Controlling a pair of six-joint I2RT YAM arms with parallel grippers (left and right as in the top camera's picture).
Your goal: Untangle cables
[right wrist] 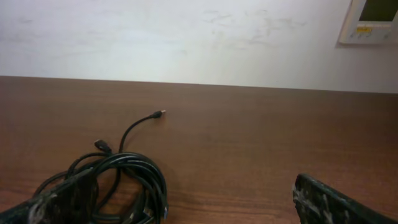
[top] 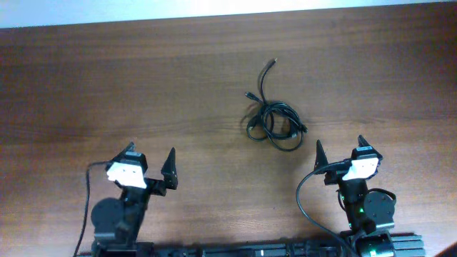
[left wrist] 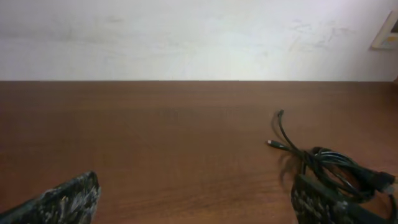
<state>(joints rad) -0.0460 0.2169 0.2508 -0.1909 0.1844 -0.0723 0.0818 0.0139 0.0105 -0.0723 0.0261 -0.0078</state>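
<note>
The cables (top: pixel 274 123) lie as a tangle of thin black loops on the wooden table, right of centre, with two plug ends reaching toward the far side. They also show in the left wrist view (left wrist: pixel 329 163) at the right and in the right wrist view (right wrist: pixel 118 177) at the lower left. My left gripper (top: pixel 151 161) is open and empty near the front left, well away from the cables. My right gripper (top: pixel 339 151) is open and empty, just in front and to the right of the tangle.
The wooden table (top: pixel 143 86) ends at a white wall at the far edge. A white wall-mounted panel (right wrist: pixel 372 20) shows at the top right of the right wrist view. Thicker black arm wires (top: pixel 305 203) run by the right arm's base.
</note>
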